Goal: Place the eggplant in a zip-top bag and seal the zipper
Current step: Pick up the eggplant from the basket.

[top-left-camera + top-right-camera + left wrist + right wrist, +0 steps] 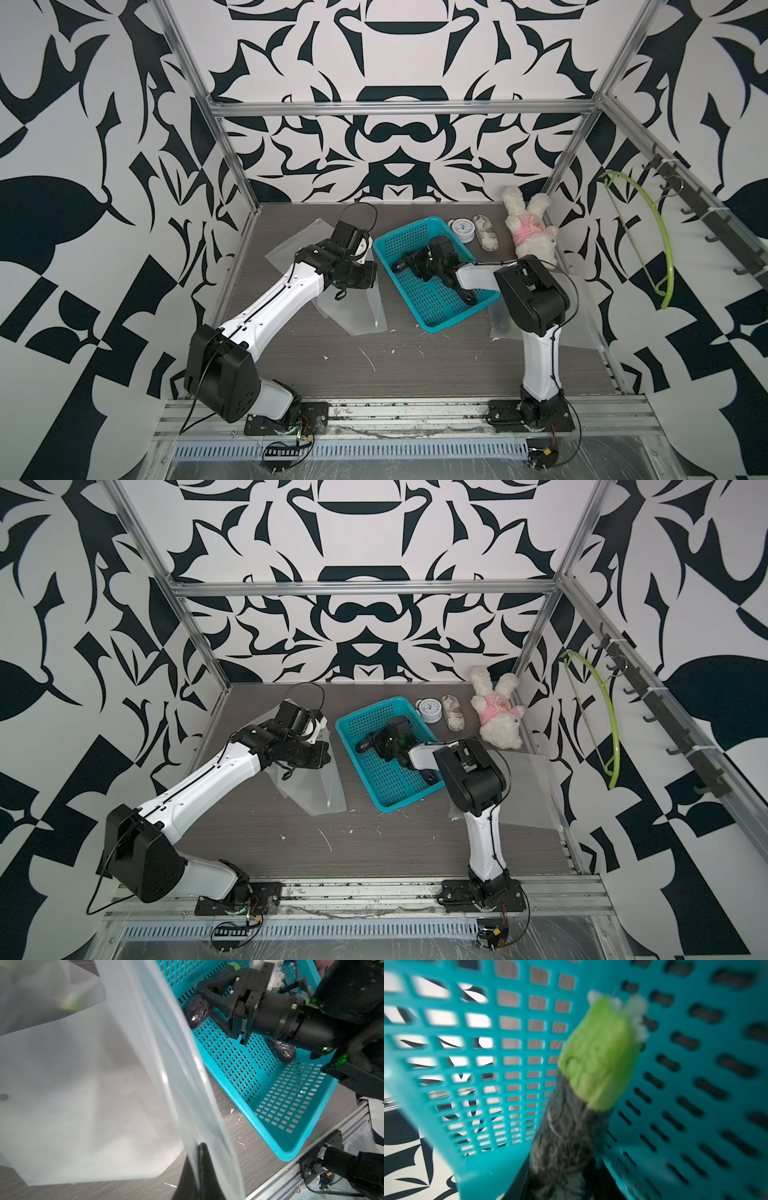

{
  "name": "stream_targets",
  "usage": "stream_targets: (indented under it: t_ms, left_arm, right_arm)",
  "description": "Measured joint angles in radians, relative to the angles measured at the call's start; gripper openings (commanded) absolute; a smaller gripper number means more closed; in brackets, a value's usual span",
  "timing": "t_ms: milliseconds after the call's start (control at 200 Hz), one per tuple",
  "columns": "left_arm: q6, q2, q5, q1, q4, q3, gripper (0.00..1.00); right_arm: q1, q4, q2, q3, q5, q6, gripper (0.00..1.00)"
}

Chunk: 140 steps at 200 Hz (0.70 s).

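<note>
The eggplant (566, 1136), dark and glossy with a green cap (600, 1053), is inside the teal basket (415, 224). My right gripper (571, 1180) reaches into the basket and is shut on the eggplant's dark body, with a finger on either side. In the left wrist view its fingers (212, 991) straddle the eggplant (196, 1015). My left gripper (200, 1159) is shut on the raised edge of a frosted zip-top bag (83, 1095). That bag (361, 311) lies on the table left of the basket, in both top views.
Another dark glossy thing (284, 1053) lies in the basket under the right arm. More clear bags lie under the left arm (286, 249) and by the right arm (582, 324). A small clock (463, 228), a patterned pouch (486, 232) and a plush rabbit (530, 226) stand at the back.
</note>
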Motion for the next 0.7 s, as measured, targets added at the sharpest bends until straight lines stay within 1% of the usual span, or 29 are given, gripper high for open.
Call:
stream_targets:
  t_ms: [175,440,565,700]
  left_arm:
    - [0.001,0.066,0.002,0.000,-0.026,0.040,0.00]
    - [0.001,0.182,0.031,0.000,-0.061,0.174,0.00]
    - [0.001,0.201,0.054,0.000,-0.058,0.200,0.00]
    - [0.001,0.241,0.082,0.000,-0.050,0.227,0.00]
  right_arm:
    - [-0.016,-0.040,-0.144,-0.047,0.030,-0.128,0.24]
    - [-0.027,-0.114,-0.393,-0.078,0.037,-0.384,0.24]
    - [-0.026,-0.135,-0.492,-0.083,0.009,-0.464,0.24]
    - [-0.021,-0.142,-0.555,-0.083,-0.045,-0.507,0.24]
